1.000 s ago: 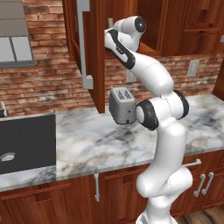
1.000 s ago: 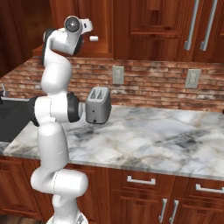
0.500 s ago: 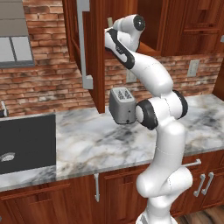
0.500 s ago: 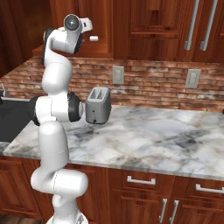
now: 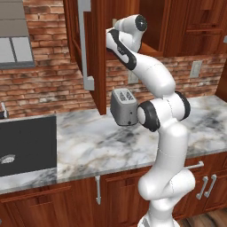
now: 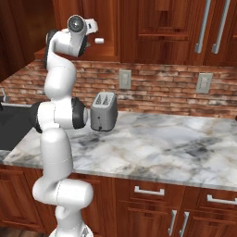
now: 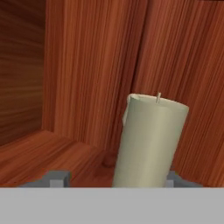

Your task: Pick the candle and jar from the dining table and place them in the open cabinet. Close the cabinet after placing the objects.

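Candle [image 7: 150, 142] stands inside the cabinet [image 5: 99, 53] between the spread fingertips [image 7: 56, 178] of the gripper [image 7: 113, 180], apparently freed for shelf placement.

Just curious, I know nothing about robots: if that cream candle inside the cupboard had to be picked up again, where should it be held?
Probably around the candle's round cream stem, at mid-height, coming from the open front of the cabinet. It stands nearly upright with wood panels behind, so only the front seems free.

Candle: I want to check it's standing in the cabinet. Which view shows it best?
The hand view: the candle stands close up, leaning slightly, against the cabinet back. In the right base view, a small pale end peeks past the arm.
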You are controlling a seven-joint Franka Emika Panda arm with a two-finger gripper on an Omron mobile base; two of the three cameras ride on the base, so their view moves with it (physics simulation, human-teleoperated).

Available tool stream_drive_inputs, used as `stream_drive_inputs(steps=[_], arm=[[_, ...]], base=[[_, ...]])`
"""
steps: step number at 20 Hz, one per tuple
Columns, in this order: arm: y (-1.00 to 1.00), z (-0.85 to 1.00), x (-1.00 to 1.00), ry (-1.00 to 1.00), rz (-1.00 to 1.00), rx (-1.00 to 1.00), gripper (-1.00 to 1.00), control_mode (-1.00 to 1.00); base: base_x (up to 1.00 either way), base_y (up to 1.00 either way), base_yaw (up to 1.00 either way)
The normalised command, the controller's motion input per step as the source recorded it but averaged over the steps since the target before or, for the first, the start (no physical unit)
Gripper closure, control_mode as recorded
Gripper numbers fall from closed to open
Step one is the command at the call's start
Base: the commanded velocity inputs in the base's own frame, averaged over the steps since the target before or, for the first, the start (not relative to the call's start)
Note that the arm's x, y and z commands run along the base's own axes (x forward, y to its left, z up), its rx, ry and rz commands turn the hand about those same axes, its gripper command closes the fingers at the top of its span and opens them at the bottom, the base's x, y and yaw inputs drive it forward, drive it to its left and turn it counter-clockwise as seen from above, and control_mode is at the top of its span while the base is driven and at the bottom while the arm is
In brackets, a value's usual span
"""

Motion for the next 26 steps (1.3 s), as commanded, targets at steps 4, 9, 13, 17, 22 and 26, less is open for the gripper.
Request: stream_drive_inputs(steps=[4, 9, 13, 17, 22, 26], arm=[[-0.07, 0.0, 0.0, 0.0, 0.0, 0.0, -1.0, -1.0], [-0.06, 0.0, 0.0, 0.0, 0.0, 0.0, -1.0, -1.0], [-0.23, 0.0, -0.14, 0.0, -0.01, 0.0, -1.0, -1.0], [-0.32, 0.0, -0.46, 0.0, -0.01, 0.0, -1.0, -1.0], [-0.33, 0.0, -0.59, 0.0, -0.02, 0.0, -1.0, -1.0], [-0.24, 0.0, -0.63, 0.0, 0.0, 0.0, -1.0, -1.0]], base=[[0.0, 0.0, 0.0], [0.0, 0.0, 0.0], [0.0, 0.0, 0.0], [0.0, 0.0, 0.0], [0.0, 0.0, 0.0], [0.0, 0.0, 0.0]])
